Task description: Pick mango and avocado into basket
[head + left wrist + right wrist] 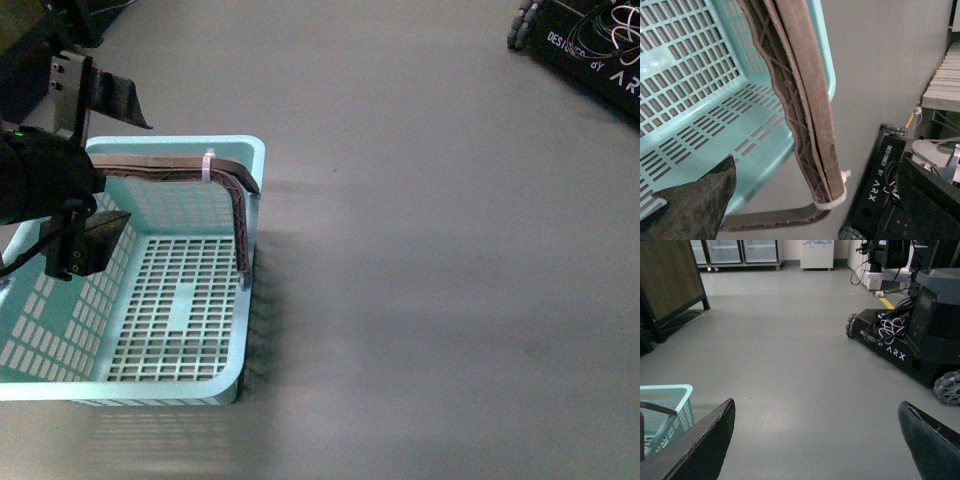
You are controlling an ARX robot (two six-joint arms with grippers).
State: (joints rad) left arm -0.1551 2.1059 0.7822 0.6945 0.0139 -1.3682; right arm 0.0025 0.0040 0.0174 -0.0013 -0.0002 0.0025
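Note:
The light teal basket [150,300] stands on the grey floor at the left, and nothing lies in it. Its brown handles [235,190] are bound with a white zip tie [208,165]. My left gripper [135,172] is open above the basket's far left part, one finger on each side of the handle line. In the left wrist view the basket [700,75] and its handles [805,100] take up the left and middle, with a finger [695,205] low down on each side. My right gripper [815,440] is open over bare floor, and a basket corner [670,405] shows beside it. The mango and the avocado are out of view.
Another black ARX robot base [905,340] on wheels stands on the floor to the right, and it also shows in the front view [590,45]. A dark wooden board [670,275] leans at the far left. Glass-door cabinets [735,250] line the back wall.

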